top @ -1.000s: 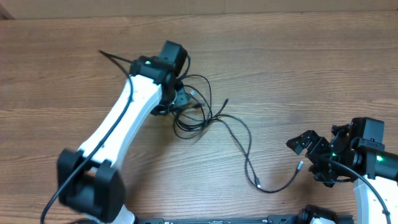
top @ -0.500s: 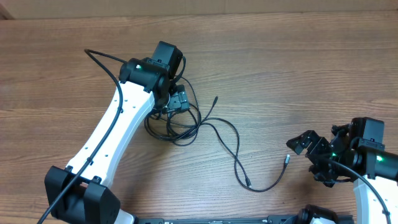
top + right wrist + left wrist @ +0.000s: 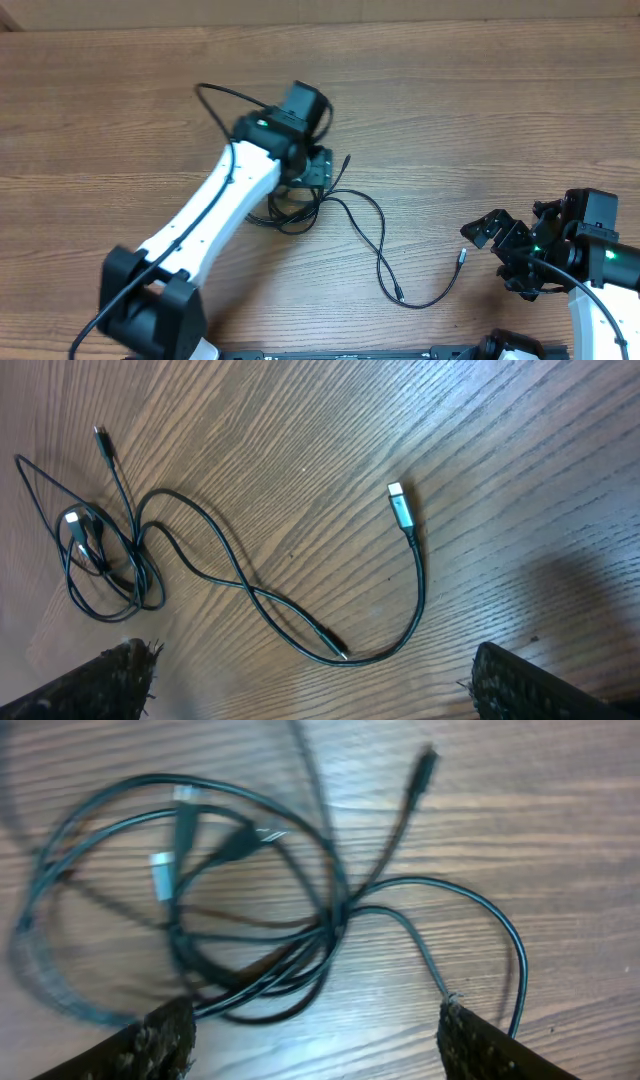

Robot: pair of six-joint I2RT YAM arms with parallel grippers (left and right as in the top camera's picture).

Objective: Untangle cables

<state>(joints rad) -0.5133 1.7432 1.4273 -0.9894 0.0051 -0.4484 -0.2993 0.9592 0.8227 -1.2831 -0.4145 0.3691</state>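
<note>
Cables (image 3: 297,213) partly hidden under left arm (image 3: 230,200), blurred in left wrist view

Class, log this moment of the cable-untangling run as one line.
cables: knotted loops, one strand trailing to silver-tipped plug | left gripper: open, above the loops | right gripper: open, empty, clear of plug

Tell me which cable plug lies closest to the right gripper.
The silver-tipped plug ending the long loose strand, lying just left of the right gripper. One other plug lies near it; the rest sit far off, in or beside the tangle by the left arm.
</note>
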